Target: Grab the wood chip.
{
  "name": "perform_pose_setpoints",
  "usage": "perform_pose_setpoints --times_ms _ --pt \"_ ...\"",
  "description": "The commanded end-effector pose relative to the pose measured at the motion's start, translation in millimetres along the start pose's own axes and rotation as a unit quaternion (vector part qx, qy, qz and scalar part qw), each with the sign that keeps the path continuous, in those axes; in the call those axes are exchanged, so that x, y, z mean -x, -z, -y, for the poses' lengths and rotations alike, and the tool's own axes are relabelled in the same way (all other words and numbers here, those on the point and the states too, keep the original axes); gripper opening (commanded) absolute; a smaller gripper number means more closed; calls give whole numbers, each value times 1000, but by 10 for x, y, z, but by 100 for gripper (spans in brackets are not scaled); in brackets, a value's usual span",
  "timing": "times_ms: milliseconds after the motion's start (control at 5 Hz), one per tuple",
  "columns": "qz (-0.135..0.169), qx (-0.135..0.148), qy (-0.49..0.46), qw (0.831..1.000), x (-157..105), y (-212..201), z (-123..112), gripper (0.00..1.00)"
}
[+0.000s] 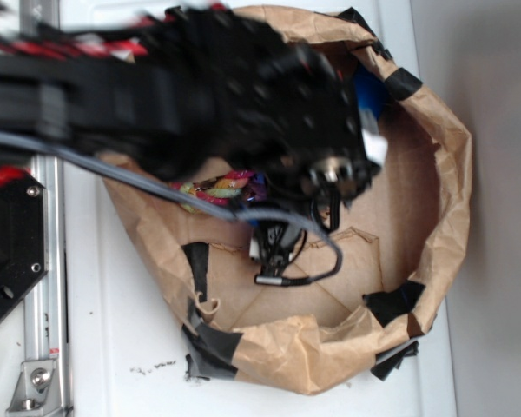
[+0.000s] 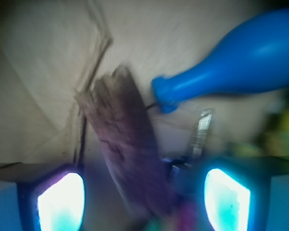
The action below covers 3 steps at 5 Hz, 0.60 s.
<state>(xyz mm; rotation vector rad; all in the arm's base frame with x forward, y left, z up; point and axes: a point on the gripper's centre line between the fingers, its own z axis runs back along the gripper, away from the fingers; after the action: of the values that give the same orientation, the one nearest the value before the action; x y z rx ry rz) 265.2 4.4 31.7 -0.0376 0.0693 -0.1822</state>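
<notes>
One wood chip (image 2: 125,144) is lying between the spread-apart fingers (image 2: 60,202) of the gripper (image 2: 143,202), untouched; one blue pin (image 2: 236,62) is lying ahead, rightward.

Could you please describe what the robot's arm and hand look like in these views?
The arm is black and blocky with red wires running along it. Grey cables trail along it. In the wrist view, the hand shows two blue fingers with pale, glowing pads.
</notes>
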Motion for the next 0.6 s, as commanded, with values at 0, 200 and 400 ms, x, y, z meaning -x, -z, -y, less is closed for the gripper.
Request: perform_pose_setpoints --times_ms 0,200,400 --pt "21 -19 5 1000 -174 42 128 0" --pt "25 -19 -1 1000 -142 11 110 0" --pt "37 -19 -2 999 -113 -121 99 0"
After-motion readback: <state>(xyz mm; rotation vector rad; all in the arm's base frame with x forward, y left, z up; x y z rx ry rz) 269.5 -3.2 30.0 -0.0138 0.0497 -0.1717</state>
